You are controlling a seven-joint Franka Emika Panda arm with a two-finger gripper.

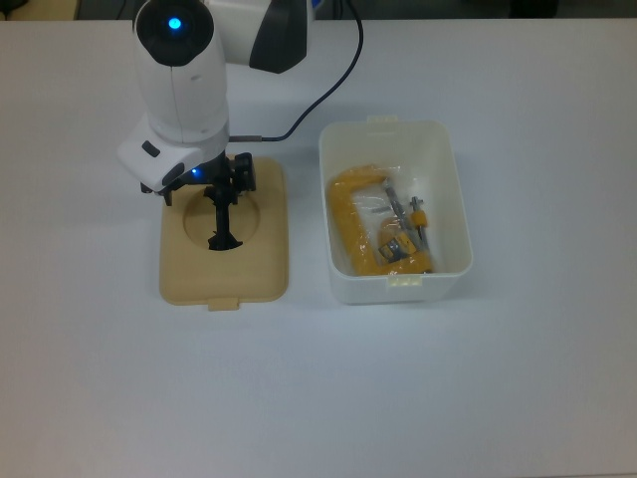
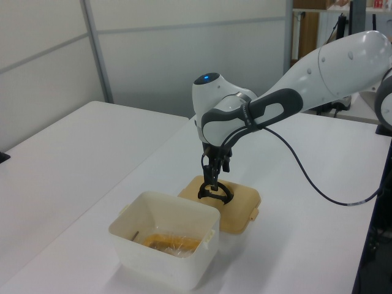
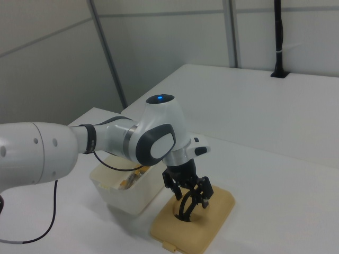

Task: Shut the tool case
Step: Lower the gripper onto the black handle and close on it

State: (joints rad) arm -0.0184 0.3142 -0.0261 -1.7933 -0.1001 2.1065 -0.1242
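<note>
One white table (image 1: 518, 378), grey panelled walls (image 2: 153, 55), gripper (image 2: 211, 184) open around lid handle (image 1: 221, 234).

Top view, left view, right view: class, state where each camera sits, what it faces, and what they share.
Top view: overhead, facing down on the beige plastic lid and white plastic tub; wrist shows.
Left view: beside the table, tub nearest; forearm and gripper show.
Right view: opposite side, lid nearest; arm fills the right view's left.
All share lid and tub.
</note>
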